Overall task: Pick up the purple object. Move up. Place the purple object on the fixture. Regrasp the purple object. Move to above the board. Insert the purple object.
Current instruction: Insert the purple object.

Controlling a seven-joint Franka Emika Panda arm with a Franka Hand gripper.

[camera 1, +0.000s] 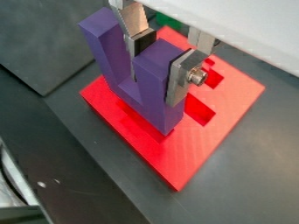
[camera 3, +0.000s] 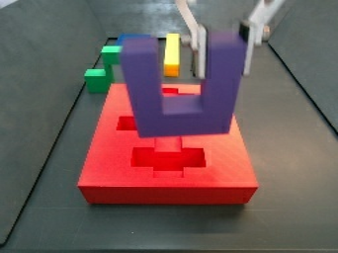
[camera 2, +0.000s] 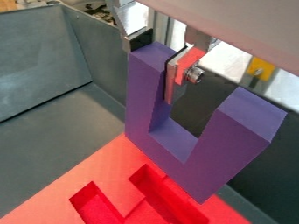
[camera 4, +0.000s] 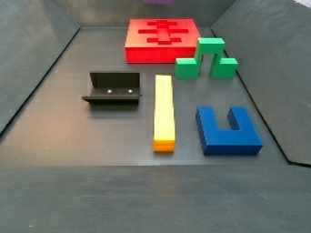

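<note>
The purple object is a U-shaped block hanging base down with its prongs pointing up. My gripper is shut on one prong, a silver finger flat against each side of it. In a side view the purple object hovers just over the red board, above its recessed cutouts and apart from them. In both wrist views the board lies right below the block's base. The black fixture stands on the floor well away from the board, with nothing on it.
One green block sits beside the board. A long yellow bar lies next to the fixture, and a blue U-shaped block lies past it. Grey sloping walls enclose the dark floor.
</note>
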